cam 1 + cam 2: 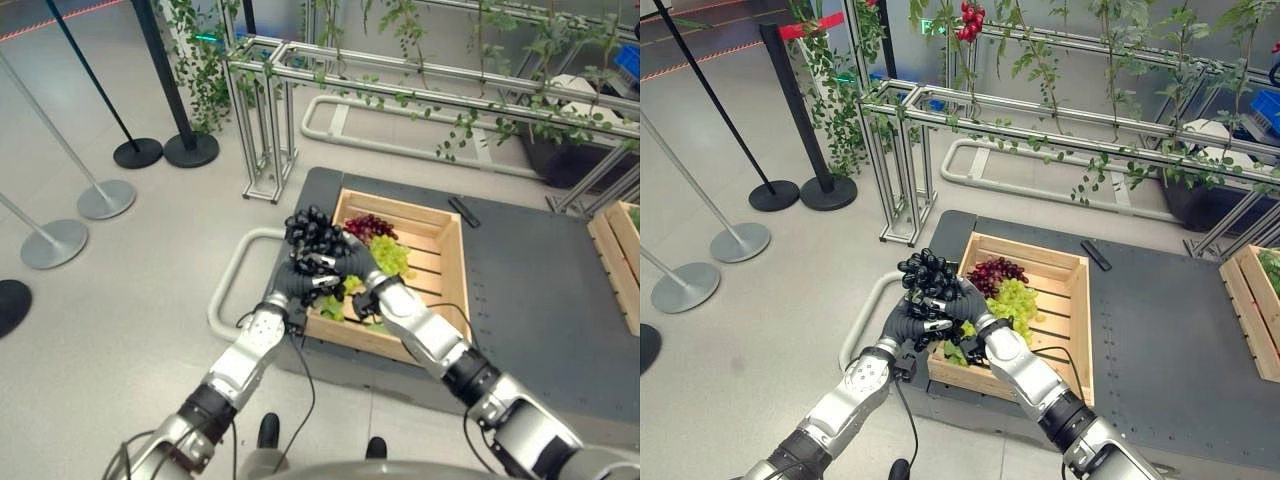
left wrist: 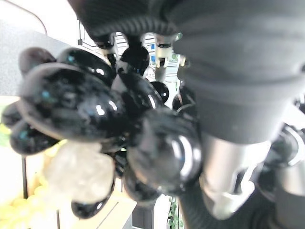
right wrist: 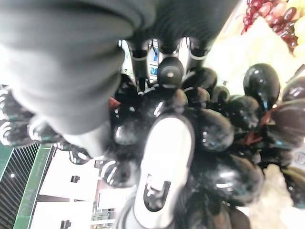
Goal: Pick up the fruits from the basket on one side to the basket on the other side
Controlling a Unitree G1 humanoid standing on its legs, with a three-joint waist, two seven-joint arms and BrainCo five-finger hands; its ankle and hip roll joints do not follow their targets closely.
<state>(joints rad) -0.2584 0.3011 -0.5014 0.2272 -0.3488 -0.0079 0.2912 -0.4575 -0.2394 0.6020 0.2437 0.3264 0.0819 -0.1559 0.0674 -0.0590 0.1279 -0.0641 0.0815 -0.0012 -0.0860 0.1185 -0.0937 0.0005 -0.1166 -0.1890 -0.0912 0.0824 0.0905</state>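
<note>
1. Grey floor, stanchions and a vine-hung metal frame surround a dark platform (image 1: 540,290) – a slatted wooden crate (image 1: 452,268) sits at its left end.
2. Left hand (image 1: 292,283) is open beside the right hand (image 1: 352,262), which curls round a black grape bunch (image 1: 310,235), glossy and oval-berried, held above the crate's left edge.
3. Red grapes (image 1: 992,271) and green grapes (image 1: 1018,297) lie inside.
4. Second crate (image 1: 618,250) – at the platform's right edge, well apart; the right arm is nearer.

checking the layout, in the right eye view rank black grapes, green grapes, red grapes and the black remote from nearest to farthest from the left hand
1. black grapes, held in the right hand, just by the left
2. green grapes, mid-crate
3. red grapes, crate's far end
4. black remote, on the platform beyond the crate
</note>
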